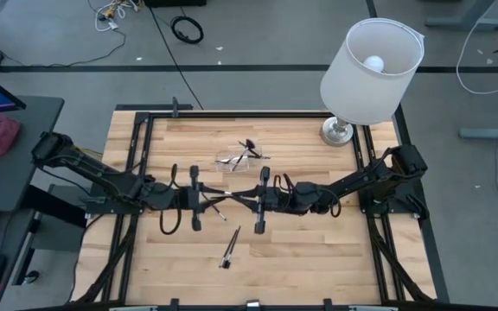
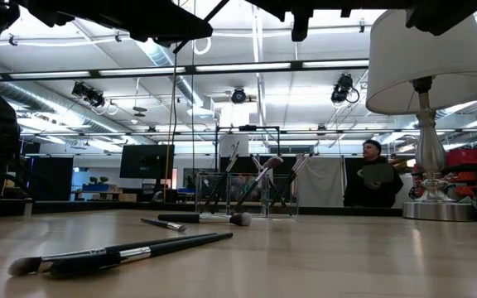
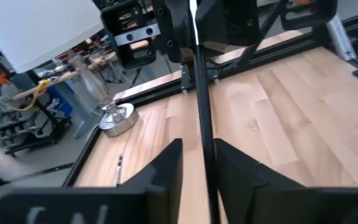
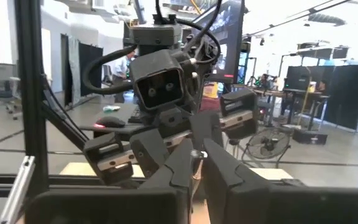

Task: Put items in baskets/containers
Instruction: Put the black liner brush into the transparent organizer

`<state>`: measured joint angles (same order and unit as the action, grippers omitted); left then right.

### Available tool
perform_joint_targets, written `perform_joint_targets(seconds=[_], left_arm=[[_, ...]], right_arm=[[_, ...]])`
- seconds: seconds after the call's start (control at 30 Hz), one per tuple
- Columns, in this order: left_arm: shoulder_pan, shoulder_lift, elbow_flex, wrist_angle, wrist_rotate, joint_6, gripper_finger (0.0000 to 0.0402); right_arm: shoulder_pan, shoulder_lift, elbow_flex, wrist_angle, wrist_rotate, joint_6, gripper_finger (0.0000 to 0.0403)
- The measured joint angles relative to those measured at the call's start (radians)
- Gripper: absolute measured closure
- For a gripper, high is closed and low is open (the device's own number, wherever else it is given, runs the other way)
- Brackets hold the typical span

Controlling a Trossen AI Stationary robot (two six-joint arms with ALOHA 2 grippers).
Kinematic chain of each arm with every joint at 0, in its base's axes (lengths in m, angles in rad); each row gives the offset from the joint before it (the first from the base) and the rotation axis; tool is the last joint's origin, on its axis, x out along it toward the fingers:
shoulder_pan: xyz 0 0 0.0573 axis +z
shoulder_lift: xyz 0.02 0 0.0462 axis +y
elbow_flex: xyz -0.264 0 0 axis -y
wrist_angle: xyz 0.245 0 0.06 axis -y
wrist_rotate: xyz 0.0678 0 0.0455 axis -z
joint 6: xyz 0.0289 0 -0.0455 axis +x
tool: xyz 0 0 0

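A thin dark makeup brush (image 3: 202, 112) hangs in the air over the table's middle, spanning the gap between my two grippers. My right gripper (image 4: 197, 163) is shut on one end of it. The other end runs between the parted fingers of my left gripper (image 3: 199, 171), with a gap on one side. In the high view the two grippers, left (image 1: 217, 202) and right (image 1: 247, 204), face each other. Farther back, the clear container (image 2: 247, 194) stands on the table with several brushes leaning in it. More brushes (image 2: 122, 252) lie flat on the wood. My right gripper pinches the brush between its two fingertips, where a silver part (image 4: 195, 154) shows. Its fingers lie about level, pointing toward the table's left and along the brush. The brush is lifted clear of the table. My left gripper has the handle close along one finger (image 3: 229, 168); whether they touch, I cannot tell.
A lamp with a white shade (image 1: 370, 69) stands on its metal base (image 1: 338, 131) at the far right corner. A loose brush (image 1: 230, 248) lies nearer the front edge, and another (image 2: 205, 219) lies in front of the container. A person (image 2: 375, 174) stands beyond the table.
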<state>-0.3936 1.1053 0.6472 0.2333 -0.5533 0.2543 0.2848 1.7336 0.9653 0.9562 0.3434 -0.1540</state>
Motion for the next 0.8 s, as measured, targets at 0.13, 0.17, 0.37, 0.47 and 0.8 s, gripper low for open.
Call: perform_joint_targets(seconds=[0.13,0.17,0.37,0.47,0.8], left_arm=[[0.000,0.000,0.000,0.001,0.010,-0.003,0.0274],[-0.001,0.000,0.000,0.001,-0.008,-0.004,0.0266],[-0.038,-0.028,0.020,-0.001,-0.297,0.047,0.0229],[-0.078,-0.057,0.024,0.002,-0.404,0.095,0.0220],[-0.170,-0.093,0.028,0.001,-0.532,0.116,0.0224]], right_arm=[[0.001,0.000,0.000,0.000,-0.003,0.004,0.0391],[0.001,0.000,0.000,0.000,0.000,0.002,0.0391],[0.000,0.000,0.000,-0.042,0.109,0.004,0.0389],[-0.001,0.000,0.000,-0.117,0.247,-0.009,0.0390],[-0.177,0.003,0.000,-0.236,0.191,0.243,0.0391]])
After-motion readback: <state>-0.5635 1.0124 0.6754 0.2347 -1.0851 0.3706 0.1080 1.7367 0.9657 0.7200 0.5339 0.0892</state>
